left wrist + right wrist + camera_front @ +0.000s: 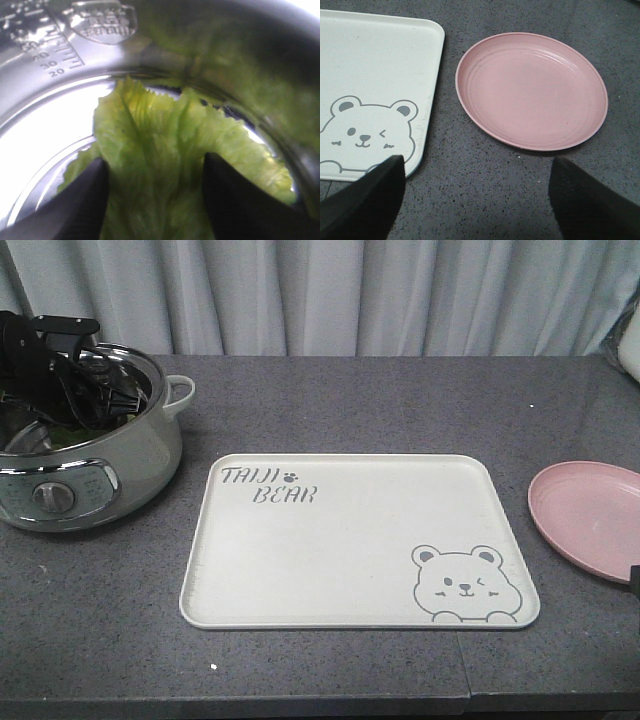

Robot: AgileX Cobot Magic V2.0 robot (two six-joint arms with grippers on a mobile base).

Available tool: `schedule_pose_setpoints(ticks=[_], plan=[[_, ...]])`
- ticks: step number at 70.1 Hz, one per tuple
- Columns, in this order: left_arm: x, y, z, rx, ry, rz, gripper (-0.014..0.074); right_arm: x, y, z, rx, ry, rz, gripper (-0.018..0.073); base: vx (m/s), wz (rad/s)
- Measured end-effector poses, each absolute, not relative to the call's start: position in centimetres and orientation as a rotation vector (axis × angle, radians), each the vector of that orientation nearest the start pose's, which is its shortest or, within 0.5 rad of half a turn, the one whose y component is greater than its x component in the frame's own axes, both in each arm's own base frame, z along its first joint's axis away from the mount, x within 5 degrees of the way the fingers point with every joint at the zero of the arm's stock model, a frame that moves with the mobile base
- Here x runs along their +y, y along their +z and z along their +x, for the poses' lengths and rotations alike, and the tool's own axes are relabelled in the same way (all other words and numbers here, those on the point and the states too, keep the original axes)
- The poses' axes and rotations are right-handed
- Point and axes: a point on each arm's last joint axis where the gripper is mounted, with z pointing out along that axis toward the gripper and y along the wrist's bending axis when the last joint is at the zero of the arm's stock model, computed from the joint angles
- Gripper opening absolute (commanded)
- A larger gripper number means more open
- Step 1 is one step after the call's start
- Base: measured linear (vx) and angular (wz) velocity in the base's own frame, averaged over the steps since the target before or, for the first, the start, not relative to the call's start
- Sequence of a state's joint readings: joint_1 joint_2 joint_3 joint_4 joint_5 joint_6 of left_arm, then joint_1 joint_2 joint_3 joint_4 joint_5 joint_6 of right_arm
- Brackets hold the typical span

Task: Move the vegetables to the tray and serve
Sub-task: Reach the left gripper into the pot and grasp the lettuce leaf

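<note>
A round pink plate [531,90] lies on the speckled grey surface [485,200], just ahead of the right fingers [365,200] and in line with the gap between them. A steel pot [130,460] with a front dial encloses the left fingers [75,205]. A pleated curtain [350,290] hangs beyond.

Lit evenly and softly from overhead in the front view, with only a thin shadow under the tray [330,560] edge at 6 o'clock and a darker pool beneath the pot [140,455] at 9 o'clock. Glints on the pot's chrome rim. Looks faintly grainy, yet sharp enough for the lettering. Burns out to pure white at 8 o'clock in the left wrist view; blurs heavily toward 2 o'clock and across the left fingers [75,210], with only the lettuce leaf [150,160] near focus. Reads bright and flat in the right wrist view, crisp on the pink plate [530,90], soft on the right fingers [360,205] at 7 and 5 o'clock
</note>
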State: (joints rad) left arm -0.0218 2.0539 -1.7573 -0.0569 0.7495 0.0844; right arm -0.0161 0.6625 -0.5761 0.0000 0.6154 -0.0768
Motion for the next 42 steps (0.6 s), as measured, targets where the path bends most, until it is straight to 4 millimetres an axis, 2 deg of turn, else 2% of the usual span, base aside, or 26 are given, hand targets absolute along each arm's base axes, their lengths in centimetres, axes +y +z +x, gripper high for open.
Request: schedule_pose_setpoints(ticks=[11,21,28,42], plan=[[-1.37,25.11,46.77,2.521,-0.039,0.101,0.0115,-0.2,29.68,12.61,2.185,-0.053,-0.066,0.0578,0.0,0.0],[-1.37,25.12,46.78,2.52,-0.037,0.106,0.0024,-0.2,29.68,12.61,2.185,-0.053,-0.066,0.0578,0.0,0.0],[-1.36,25.15,46.79,2.52,-0.035,0.107,-0.0008,-0.2,29.68,12.61,2.185,-0.053,-0.066,0.0578,0.0,0.0],[-1.35,25.58,46.62,2.515,-0.033,0.109,-0.0006,-0.2,29.68,12.61,2.185,-0.053,-0.066,0.0578,0.0,0.0]])
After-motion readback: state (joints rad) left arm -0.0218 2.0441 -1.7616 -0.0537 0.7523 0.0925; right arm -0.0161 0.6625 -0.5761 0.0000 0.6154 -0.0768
